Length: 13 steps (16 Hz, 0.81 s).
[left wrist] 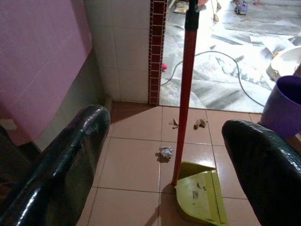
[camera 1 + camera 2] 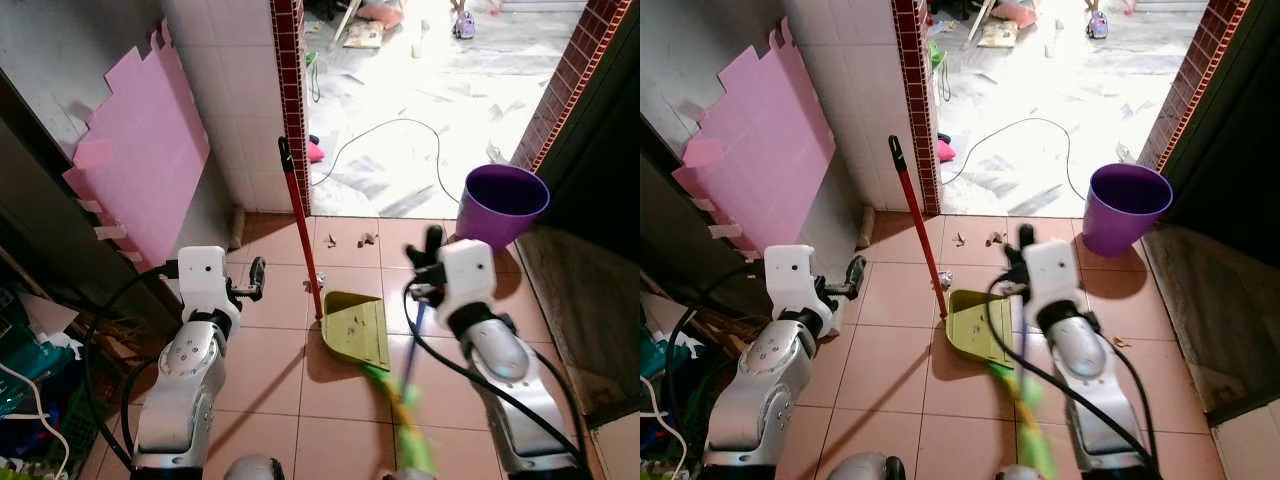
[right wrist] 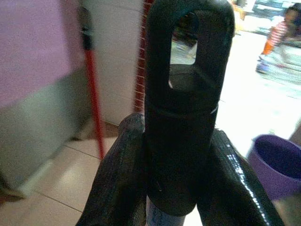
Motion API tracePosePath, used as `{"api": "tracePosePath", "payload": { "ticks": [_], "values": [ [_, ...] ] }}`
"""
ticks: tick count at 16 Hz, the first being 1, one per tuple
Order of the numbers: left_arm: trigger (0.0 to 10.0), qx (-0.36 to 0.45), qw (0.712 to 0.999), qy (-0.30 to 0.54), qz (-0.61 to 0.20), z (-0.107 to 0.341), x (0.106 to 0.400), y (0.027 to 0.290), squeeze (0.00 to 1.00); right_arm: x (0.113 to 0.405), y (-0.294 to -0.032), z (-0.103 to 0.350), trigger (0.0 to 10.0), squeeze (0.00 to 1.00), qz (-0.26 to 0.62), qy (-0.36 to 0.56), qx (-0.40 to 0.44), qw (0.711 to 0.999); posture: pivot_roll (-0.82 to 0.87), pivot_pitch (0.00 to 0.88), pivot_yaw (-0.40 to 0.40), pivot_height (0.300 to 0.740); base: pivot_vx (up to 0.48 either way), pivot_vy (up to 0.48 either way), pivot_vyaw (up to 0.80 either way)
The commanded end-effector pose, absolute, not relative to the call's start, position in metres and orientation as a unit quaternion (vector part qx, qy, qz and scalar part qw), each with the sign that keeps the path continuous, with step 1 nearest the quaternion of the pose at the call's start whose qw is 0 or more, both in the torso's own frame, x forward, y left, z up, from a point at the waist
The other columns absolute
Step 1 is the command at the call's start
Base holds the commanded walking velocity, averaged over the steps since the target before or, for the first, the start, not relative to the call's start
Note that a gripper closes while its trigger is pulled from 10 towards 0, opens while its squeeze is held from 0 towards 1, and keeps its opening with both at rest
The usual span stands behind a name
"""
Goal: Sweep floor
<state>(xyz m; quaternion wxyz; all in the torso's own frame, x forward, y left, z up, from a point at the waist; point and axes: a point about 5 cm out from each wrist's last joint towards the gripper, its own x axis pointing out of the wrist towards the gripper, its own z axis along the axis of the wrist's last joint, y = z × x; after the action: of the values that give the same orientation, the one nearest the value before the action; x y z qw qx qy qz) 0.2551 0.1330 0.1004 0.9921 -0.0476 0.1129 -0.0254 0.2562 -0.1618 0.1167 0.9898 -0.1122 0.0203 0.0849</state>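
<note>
My right gripper (image 2: 432,246) is shut on the top of a broom handle, whose black cap with a hanging hole (image 3: 188,94) sticks out between the fingers (image 3: 117,183). The broom's blue shaft (image 2: 415,330) slants down to blurred green bristles (image 2: 405,415) just in front of a yellow-green dustpan (image 2: 357,328). The dustpan lies on the terracotta tiles with its red handle (image 2: 300,230) standing upright. My left gripper (image 2: 256,275) is open, left of that handle and apart from it. A crumpled paper scrap (image 1: 165,152) and dry leaves (image 1: 200,123) lie beyond the dustpan.
A purple bucket (image 2: 500,203) stands at the right by the doorway. A white-tiled pillar with a red brick edge (image 2: 290,100) and a pink foam board (image 2: 140,160) are on the left. A cable (image 2: 400,125) loops over the bright floor beyond. Clutter (image 2: 30,380) sits at my far left.
</note>
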Motion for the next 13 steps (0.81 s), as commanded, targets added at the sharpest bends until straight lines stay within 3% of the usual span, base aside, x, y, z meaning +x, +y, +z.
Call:
{"api": "tracePosePath", "payload": {
  "ticks": [1,4,10,13],
  "values": [
    [10.0,-0.053,0.99,0.126,-0.029,0.097,0.253,0.133,0.0,0.258,-0.179,0.12,10.0,0.0,0.041,0.024,-0.161,0.986,-0.05,0.0,0.035,0.74,0.0,0.0,0.0],
    [10.0,-0.049,0.989,0.137,-0.03,0.094,0.252,0.132,0.0,0.264,-0.184,0.124,10.0,0.0,0.027,0.02,-0.159,0.987,-0.05,0.0,0.035,0.74,0.0,0.0,0.0],
    [10.0,-0.048,0.986,0.156,-0.039,0.091,0.251,0.13,0.0,0.286,-0.163,0.138,10.0,0.0,0.044,-0.037,-0.148,0.987,-0.04,0.0,0.031,0.74,0.0,0.0,0.0],
    [10.0,-0.04,0.985,0.165,-0.044,0.089,0.25,0.129,0.0,0.29,-0.16,0.139,10.0,0.0,0.048,-0.044,-0.147,0.987,-0.04,0.0,0.029,0.74,0.0,0.0,0.8]
  ]
}}
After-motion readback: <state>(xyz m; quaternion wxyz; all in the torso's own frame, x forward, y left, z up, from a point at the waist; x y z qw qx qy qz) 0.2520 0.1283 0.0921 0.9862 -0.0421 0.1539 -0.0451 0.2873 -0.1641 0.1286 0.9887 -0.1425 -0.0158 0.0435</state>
